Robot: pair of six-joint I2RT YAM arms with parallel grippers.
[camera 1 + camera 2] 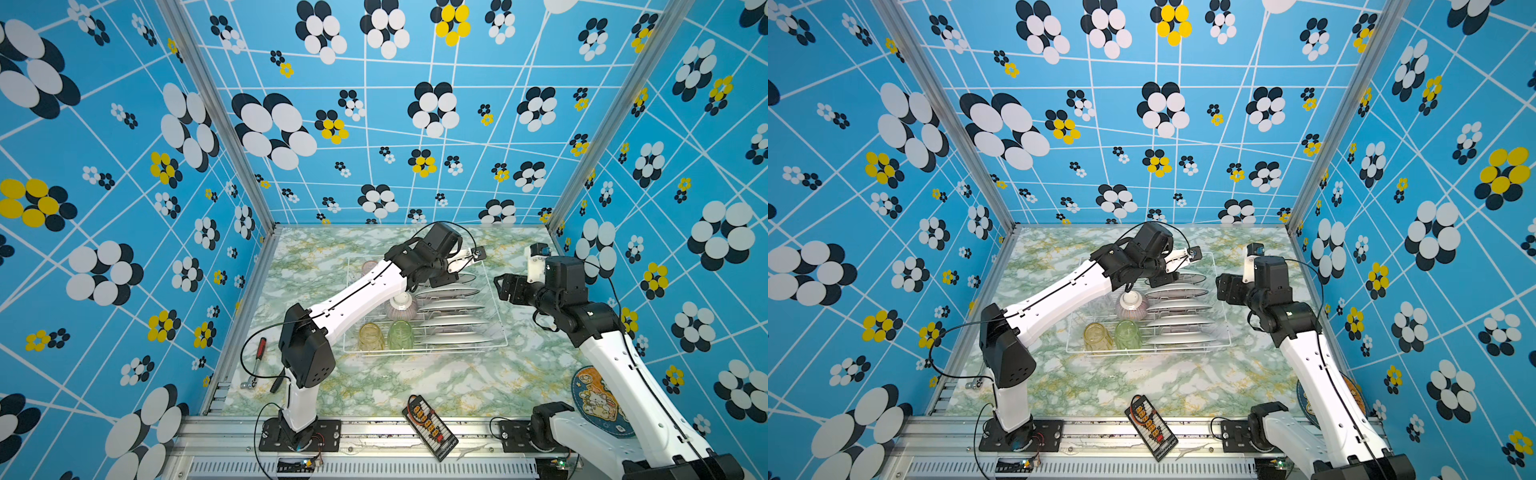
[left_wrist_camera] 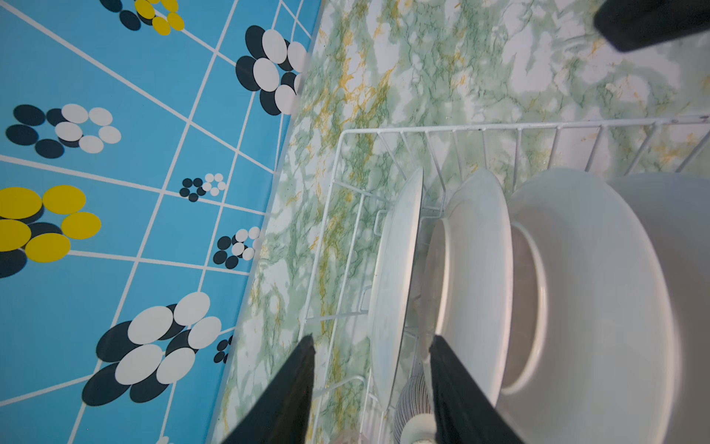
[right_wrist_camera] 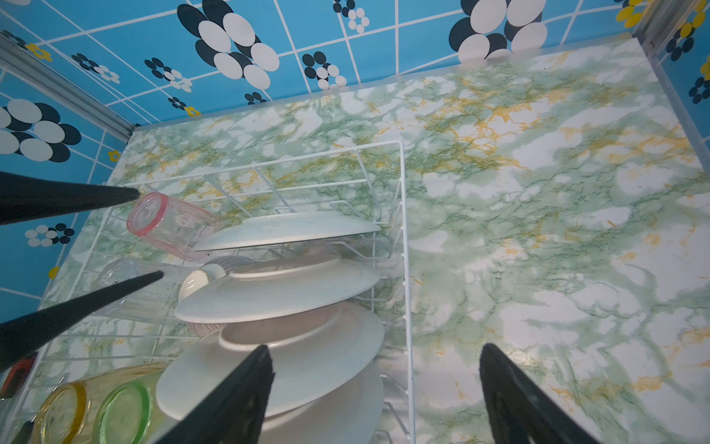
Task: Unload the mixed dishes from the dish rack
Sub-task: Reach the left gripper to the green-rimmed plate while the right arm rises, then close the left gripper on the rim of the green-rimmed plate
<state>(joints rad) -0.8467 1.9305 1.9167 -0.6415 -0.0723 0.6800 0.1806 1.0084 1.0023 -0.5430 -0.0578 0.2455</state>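
Note:
The white wire dish rack [image 1: 424,351] [image 3: 404,230] holds several white plates [image 1: 453,320] [image 3: 276,296] on edge. An upturned striped bowl [image 1: 401,305] sits beside them. Yellow [image 1: 371,336], green [image 1: 400,334], pink [image 3: 169,223] and clear [image 3: 126,288] tumblers also sit in it. My left gripper [image 1: 446,277] [image 2: 370,338] hovers open over the rack's far end. In the left wrist view the farthest plate [image 2: 395,288] lines up with the gap between its fingers, with no contact visible. My right gripper [image 1: 503,289] [image 3: 374,348] hangs wide open over the rack's right wall, holding nothing.
A black board with orange connectors [image 1: 430,426] lies at the front edge. A round blue printed mat [image 1: 598,399] sits front right, partly under the right arm. A red-handled ratchet [image 1: 257,361] lies front left. Patterned walls close in three sides of the marbled tabletop [image 1: 415,382].

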